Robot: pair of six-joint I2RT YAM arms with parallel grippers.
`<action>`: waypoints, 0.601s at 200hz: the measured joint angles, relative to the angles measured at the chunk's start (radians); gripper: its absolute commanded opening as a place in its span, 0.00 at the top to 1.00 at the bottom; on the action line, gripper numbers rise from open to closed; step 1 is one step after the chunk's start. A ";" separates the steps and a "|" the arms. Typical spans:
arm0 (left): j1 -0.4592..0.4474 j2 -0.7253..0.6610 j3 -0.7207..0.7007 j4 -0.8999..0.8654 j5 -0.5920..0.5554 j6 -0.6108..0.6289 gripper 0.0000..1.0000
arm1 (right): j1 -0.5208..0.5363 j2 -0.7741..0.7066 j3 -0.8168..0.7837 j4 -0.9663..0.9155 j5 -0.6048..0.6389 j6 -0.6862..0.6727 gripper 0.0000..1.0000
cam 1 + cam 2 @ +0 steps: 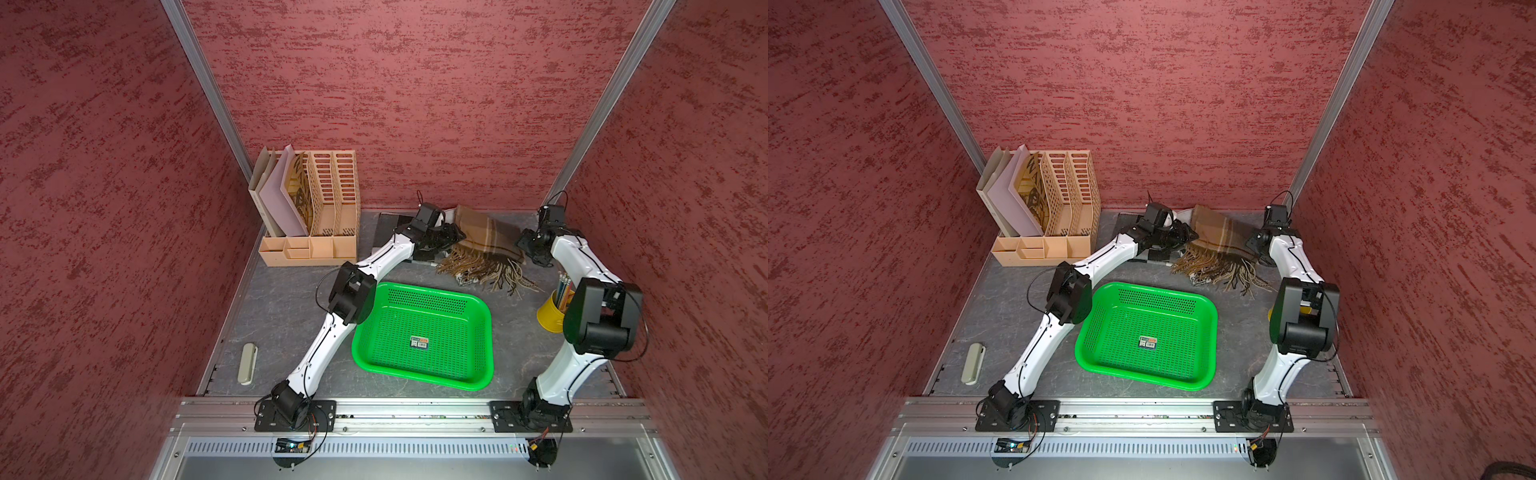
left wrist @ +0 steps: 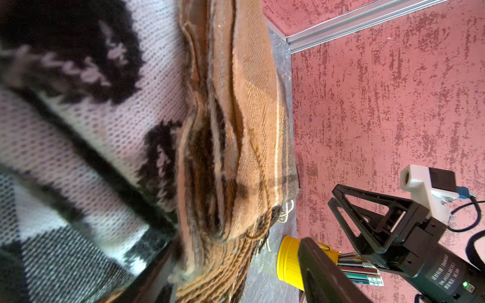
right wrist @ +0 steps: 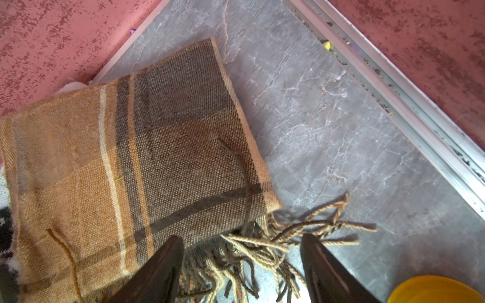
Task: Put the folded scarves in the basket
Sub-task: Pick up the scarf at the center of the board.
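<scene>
Our left arm (image 1: pixel 319 345) stretches forward and inward, elbow bent; the left hand (image 1: pixel 459 237) lies low, pointing right, with jaws apart. Our right arm (image 1: pixel 565 370) bends upward at the elbow; the right hand (image 1: pixel 521 242) points left, jaws wide apart too.

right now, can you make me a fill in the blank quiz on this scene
1. The basket is bright ____.
2. The scarf lies ____ (inside/outside) the basket.
3. The pencils stand in a ____ cup.
4. On the right gripper the jaws stand ____ (open/shut).
Missing words: green, outside, yellow, open.
</scene>
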 measured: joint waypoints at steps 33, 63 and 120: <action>0.000 0.047 0.034 0.011 0.018 -0.019 0.47 | -0.003 0.038 0.029 -0.001 0.000 0.000 0.24; 0.000 0.056 0.034 0.014 0.023 -0.031 0.51 | -0.011 0.077 0.065 -0.001 0.000 0.000 0.24; -0.003 0.056 0.034 0.018 0.033 -0.037 0.58 | -0.025 0.134 0.103 -0.001 0.002 0.000 0.24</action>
